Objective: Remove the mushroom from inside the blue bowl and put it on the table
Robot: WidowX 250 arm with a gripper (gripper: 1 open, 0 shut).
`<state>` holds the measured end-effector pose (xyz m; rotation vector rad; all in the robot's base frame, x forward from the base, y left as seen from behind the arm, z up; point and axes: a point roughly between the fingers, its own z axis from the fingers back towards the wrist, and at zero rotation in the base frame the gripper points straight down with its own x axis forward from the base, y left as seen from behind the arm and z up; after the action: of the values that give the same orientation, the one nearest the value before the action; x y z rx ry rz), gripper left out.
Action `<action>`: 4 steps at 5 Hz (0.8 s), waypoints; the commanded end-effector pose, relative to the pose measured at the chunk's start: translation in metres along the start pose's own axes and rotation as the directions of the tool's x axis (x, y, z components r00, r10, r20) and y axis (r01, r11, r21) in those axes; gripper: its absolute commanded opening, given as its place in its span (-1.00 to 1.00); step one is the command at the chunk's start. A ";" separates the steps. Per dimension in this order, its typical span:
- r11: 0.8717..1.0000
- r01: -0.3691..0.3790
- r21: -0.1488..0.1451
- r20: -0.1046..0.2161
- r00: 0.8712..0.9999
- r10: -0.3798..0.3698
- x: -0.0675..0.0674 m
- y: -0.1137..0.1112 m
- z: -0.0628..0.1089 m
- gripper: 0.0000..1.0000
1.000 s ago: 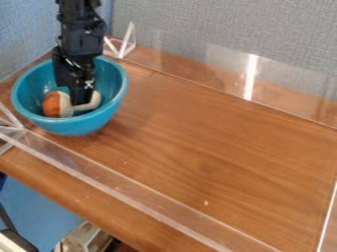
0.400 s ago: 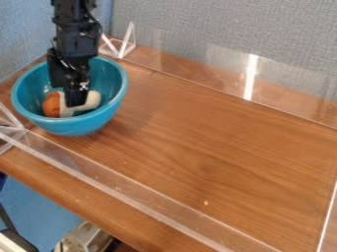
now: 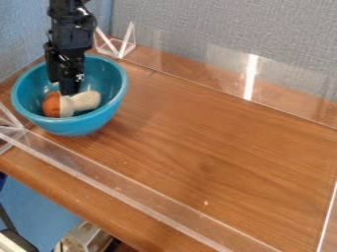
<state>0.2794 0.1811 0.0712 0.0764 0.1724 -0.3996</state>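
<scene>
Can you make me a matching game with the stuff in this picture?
Things:
1. mushroom
2. bowl
3. table
4. gripper

Descriptions:
A. brown wood with clear walls around it
B. shiny blue and round
C. black, pointing down into the bowl
D. reddish-brown cap and a cream stem, lying inside the bowl

Right pairs: 1-D, 2-B, 3-A, 4-C

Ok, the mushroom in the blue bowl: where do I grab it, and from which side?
Probably from straight above, since the blue bowl walls block any side approach. The mushroom lies on its side, reddish cap left, cream stem right. Close the fingers across the rounded cap, its widest part.
</scene>
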 end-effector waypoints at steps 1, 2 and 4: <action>0.999 0.005 0.050 0.045 0.999 -0.007 -0.004 0.005 0.021 1.00; 0.998 0.036 0.058 0.056 0.998 -0.039 -0.005 0.001 0.022 1.00; 0.983 0.164 0.085 0.072 0.983 -0.170 -0.002 -0.012 0.037 1.00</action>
<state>0.2757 0.1664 0.0847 0.0757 0.1366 -0.5791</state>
